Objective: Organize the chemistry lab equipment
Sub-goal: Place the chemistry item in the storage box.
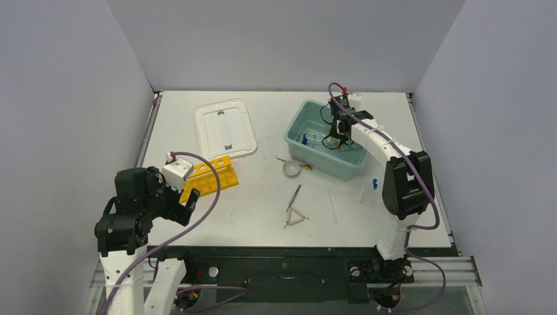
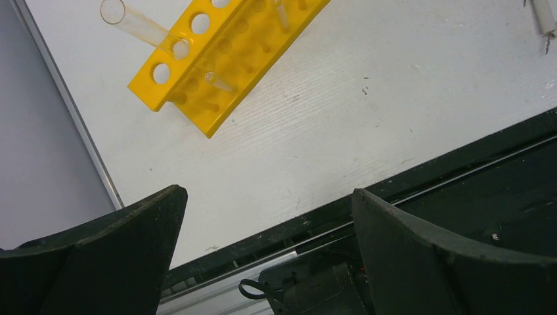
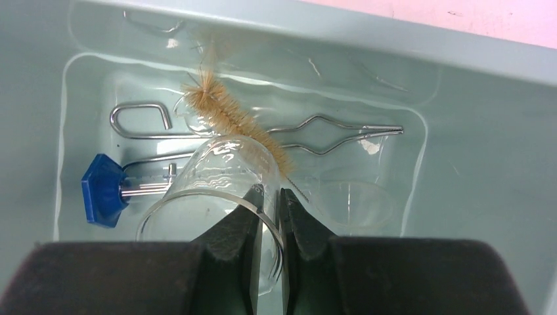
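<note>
Nearest, the left end effector [image 2: 266, 197] hangs spread wide over the front left edge of the surface [image 1: 256, 226]. Just beyond it lies the yellow rack [image 1: 213, 174], with a glass tube [image 2: 138, 25] poking through one hole. In the middle are a wire triangle [image 1: 295, 216] and a round dish [image 1: 291, 168]. Farther back, inside the teal tub [image 3: 473, 131], the right end effector [image 3: 268, 197] pinches the rim of a clear beaker [image 3: 210, 177], with a brush [image 3: 230, 118], tongs [image 3: 328, 134] and a blue-capped vial [image 3: 102, 197] beside it. A white lid [image 1: 223, 128] lies at the far left.
</note>
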